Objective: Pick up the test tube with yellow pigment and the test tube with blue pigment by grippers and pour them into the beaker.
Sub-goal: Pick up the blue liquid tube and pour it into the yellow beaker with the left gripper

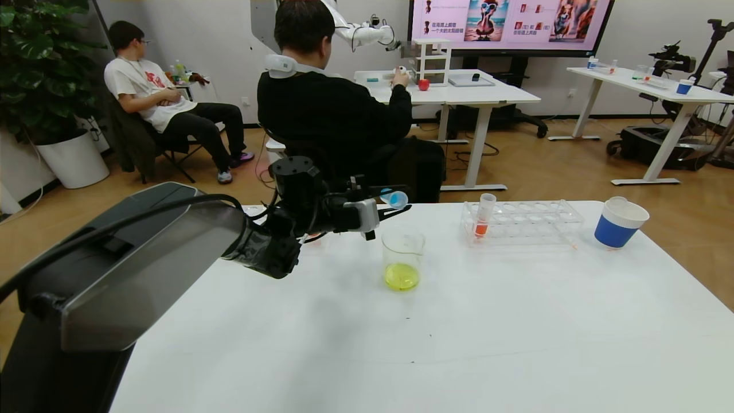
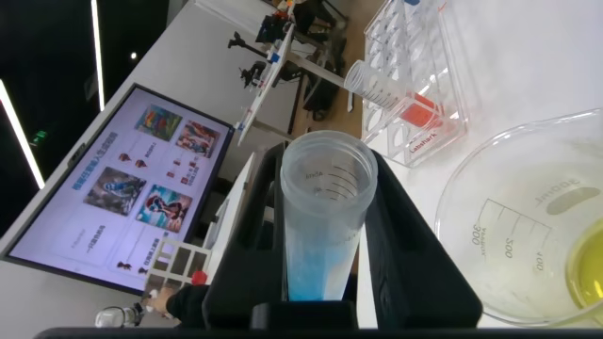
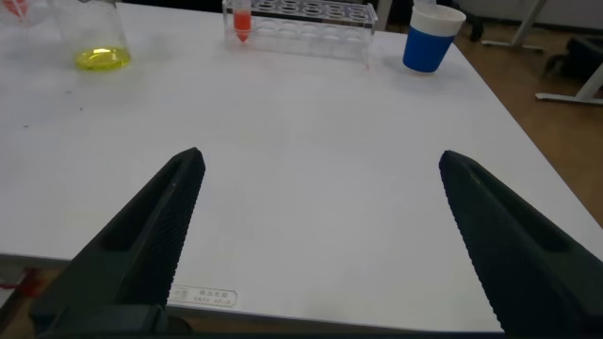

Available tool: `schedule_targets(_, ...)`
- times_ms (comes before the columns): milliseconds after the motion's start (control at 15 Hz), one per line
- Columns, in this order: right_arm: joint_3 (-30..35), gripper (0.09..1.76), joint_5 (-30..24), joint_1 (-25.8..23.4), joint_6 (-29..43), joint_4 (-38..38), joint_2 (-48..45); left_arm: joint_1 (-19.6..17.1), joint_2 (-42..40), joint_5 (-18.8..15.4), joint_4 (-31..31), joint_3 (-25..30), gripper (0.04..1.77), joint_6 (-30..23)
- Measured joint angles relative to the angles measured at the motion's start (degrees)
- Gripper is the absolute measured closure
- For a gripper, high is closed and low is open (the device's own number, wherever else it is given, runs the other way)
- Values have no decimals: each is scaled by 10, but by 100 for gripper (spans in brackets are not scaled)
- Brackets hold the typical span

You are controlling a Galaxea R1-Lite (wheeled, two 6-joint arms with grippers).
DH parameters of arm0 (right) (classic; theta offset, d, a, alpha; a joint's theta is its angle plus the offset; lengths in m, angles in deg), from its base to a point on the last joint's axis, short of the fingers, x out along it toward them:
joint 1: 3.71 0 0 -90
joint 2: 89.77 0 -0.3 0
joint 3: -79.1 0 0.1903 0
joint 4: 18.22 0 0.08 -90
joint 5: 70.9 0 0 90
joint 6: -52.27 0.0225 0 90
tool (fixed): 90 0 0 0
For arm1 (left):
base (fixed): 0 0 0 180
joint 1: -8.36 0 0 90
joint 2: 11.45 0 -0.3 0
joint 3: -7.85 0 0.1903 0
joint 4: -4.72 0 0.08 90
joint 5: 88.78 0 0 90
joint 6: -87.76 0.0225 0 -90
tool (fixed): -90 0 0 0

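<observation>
My left gripper is shut on the test tube with blue pigment, holding it tipped nearly level, its mouth just above and behind the rim of the beaker. In the left wrist view the tube sits between the black fingers with blue liquid at its base, and the beaker is close beside it. The beaker holds yellow liquid at the bottom. The test tube with yellow pigment is out of view. My right gripper hangs open over the near part of the table, holding nothing.
A clear tube rack stands behind the beaker with one red-orange tube at its left end. A blue-and-white paper cup stands at the far right of the white table. A seated person is beyond the far edge.
</observation>
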Motion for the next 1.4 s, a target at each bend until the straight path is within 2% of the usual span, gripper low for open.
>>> schedule_targets(267, 0, 11, 0, 0, 0, 0, 0, -1, 3, -18, -2, -3, 131, 52)
schedule_targets(733, 0, 11, 0, 0, 0, 0, 0, -1, 11, -16, -11, -7, 131, 144)
schedule_targets(1400, 0, 11, 0, 0, 0, 0, 0, 0, 28, -16, -17, -29, 131, 227)
